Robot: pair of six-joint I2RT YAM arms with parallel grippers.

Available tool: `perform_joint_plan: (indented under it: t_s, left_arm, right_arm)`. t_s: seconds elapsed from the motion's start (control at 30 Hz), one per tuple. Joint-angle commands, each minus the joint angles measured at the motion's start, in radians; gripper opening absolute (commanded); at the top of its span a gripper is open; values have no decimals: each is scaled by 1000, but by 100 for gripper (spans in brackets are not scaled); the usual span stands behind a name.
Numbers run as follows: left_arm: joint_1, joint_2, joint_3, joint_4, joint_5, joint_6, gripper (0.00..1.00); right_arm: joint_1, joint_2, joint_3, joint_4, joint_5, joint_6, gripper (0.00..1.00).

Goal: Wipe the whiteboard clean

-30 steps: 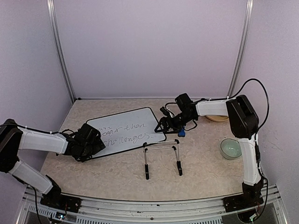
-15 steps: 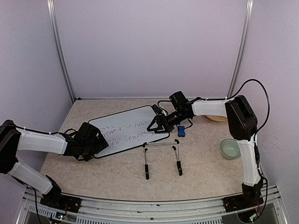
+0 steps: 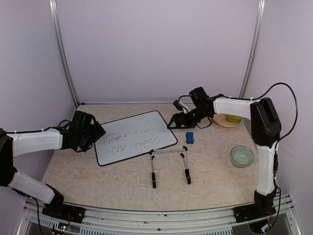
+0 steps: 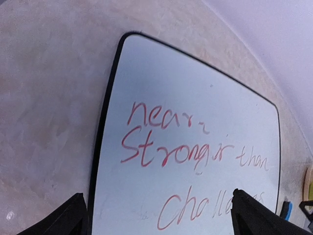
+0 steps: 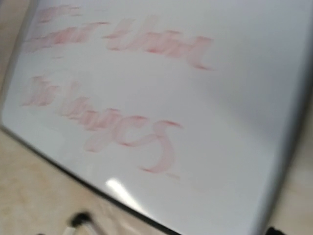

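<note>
The whiteboard (image 3: 134, 137) lies flat on the table (image 3: 215, 171), red writing (image 4: 186, 152) intact. My left gripper (image 3: 96, 133) and right gripper (image 3: 175, 122) hover at its ends, fingers spread, empty. Wiping hasn't begun, I judge: next I need the blue eraser (image 3: 190, 137) just beside the board.

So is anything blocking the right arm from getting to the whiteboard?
Nothing visible does. The jaws of the right arm hang open just beside the far right corner of the whiteboard. The blue eraser and the wire stand sit nearer the arms' bases, off that path.
</note>
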Motion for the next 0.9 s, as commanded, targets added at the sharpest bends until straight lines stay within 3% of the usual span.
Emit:
perform_joint_plan:
  t_s: [0.0, 0.4, 0.53, 0.7, 0.87]
  left_arm:
    - [72, 65, 175, -70, -20, 108, 99]
    - [230, 295, 340, -45, -23, 170, 99]
    - [218, 258, 291, -2, -3, 173, 99]
    - [184, 200, 240, 15, 20, 176, 99]
    - [172, 131, 197, 29, 33, 189, 99]
  right_arm:
    - [-15, -89, -74, -19, 182, -22, 95]
    - [-10, -203, -217, -106, 533, -13, 92]
    - [10, -237, -270, -78, 511, -9, 91]
    - [24, -414, -451, 61, 362, -89, 91]
    - [25, -576, -528, 41, 440, -153, 91]
